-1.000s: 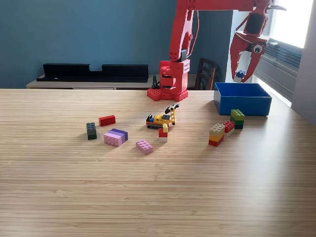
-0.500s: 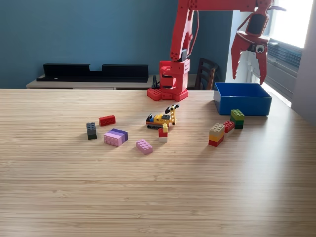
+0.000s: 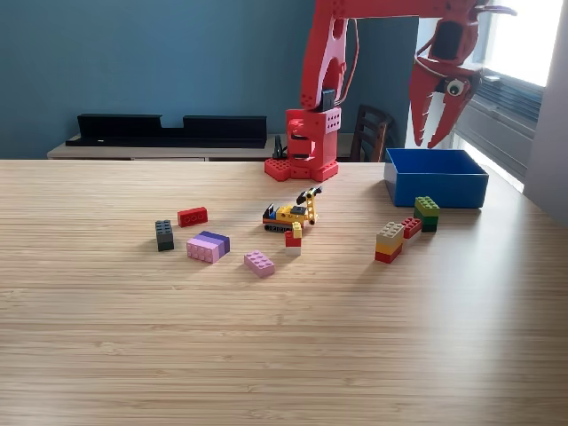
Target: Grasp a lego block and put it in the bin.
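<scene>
The bin [image 3: 436, 177] is sitting on the wooden table [image 3: 284, 346] directly below the gripper [image 3: 429, 140], its far rim just under the red fingertips, and what lies inside it is hidden by its blue walls. The gripper is hanging in the air above the bin's left edge, its jaws only slightly parted and nothing showing between them.

Below the gripper and nearer the camera, a green and dark block stack [image 3: 427, 213] is lying just in front of the bin, with a small red block [image 3: 411, 227] touching its left side and a tan, yellow and red stack [image 3: 389, 242] just beyond that. Farther toward the exterior view's left of the gripper, a little yellow lego vehicle [image 3: 291, 211] is standing near a red, yellow and white piece [image 3: 293, 238]. Well off to that same side are lying a pink block [image 3: 259, 263], a pink and purple stack [image 3: 208, 246], a red block [image 3: 192, 216] and a dark grey block [image 3: 164, 234].

The arm's red base [image 3: 306, 146] is standing at the table's far edge, to the exterior view's left of the gripper
</scene>
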Robot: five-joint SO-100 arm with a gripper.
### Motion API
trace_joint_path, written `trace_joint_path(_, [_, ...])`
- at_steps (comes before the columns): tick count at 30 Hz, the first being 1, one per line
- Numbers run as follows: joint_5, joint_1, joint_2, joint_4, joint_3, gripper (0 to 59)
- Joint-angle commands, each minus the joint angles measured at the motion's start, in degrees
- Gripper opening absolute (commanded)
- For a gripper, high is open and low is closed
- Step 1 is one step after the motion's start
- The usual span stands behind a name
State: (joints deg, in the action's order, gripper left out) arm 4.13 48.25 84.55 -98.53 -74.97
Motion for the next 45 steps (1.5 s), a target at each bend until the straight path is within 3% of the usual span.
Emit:
trace_joint_path(1, [0.18,-11.78,1.93,-1.67,5.1,0.1])
trace_joint_path(12, [-2.9,-26.89,1.93,-1.67,8.35,0.1])
trace_joint_path(33, [-6.77,-37.27,1.93,-1.49,11.87,0.1])
trace_joint_path(45, [-8.09,-53.88,1.23,-1.41,19.51,0.1])
